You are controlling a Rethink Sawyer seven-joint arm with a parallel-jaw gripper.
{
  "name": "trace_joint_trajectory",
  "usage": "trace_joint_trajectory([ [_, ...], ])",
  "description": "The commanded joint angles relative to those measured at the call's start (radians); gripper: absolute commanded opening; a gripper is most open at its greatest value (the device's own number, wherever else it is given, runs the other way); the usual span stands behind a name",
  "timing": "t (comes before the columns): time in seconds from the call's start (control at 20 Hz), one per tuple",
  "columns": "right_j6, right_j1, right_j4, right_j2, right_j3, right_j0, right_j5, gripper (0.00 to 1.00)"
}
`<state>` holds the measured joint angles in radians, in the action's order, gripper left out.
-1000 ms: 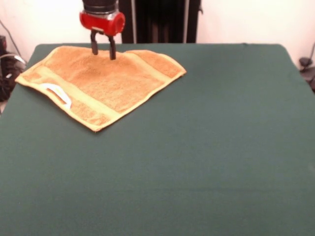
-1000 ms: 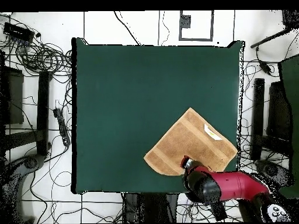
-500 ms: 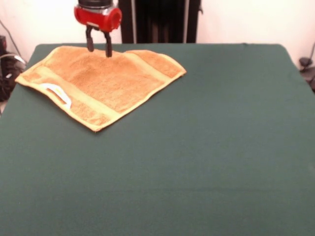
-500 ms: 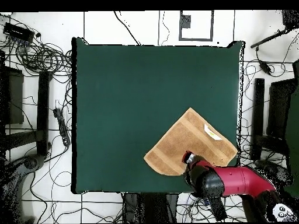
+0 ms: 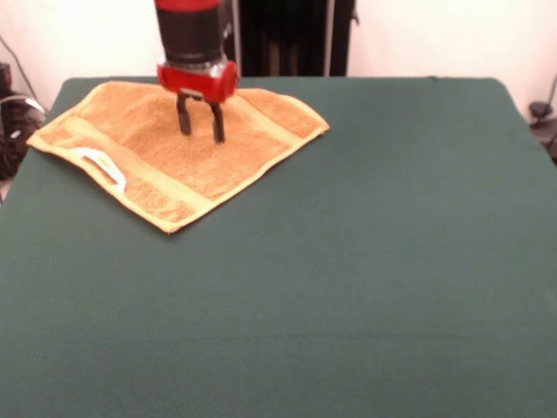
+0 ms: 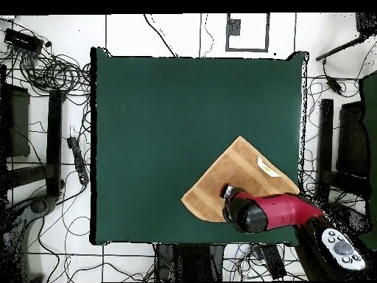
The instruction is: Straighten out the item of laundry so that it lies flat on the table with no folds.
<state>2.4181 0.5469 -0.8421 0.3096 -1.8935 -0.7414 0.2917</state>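
The orange-tan towel lies spread at the far left of the dark green table, with a paler band near each end and a white label at its left edge. My gripper is open, fingers pointing down over the towel's far middle part; I cannot tell whether the tips touch the cloth. In the overhead view the towel lies near the table's bottom right, and the gripper and red arm cover its lower part. The label shows there too.
The towel's far edge lies close to the table's edge by the black pedestal. Cables and stands surround the table on the floor. The red arm reaches in from the bottom right of the overhead view.
The gripper has moved from the towel's far edge out over the towel's middle part and come lower. It stays open. The towel has not moved.
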Motion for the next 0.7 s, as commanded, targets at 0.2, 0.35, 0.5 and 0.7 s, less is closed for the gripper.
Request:
trace_joint_trajectory([
  [0.2,-0.128,-0.348,-0.078,0.058,0.229,0.021,0.000,1.00],
  [0.35,-0.136,-0.443,-0.115,0.076,0.281,0.005,-0.072,1.00],
  [0.5,-0.181,-0.499,-0.136,0.116,0.299,-0.028,-0.092,1.00],
  [0.7,-0.157,-0.501,-0.158,0.130,0.282,-0.017,-0.148,1.00],
])
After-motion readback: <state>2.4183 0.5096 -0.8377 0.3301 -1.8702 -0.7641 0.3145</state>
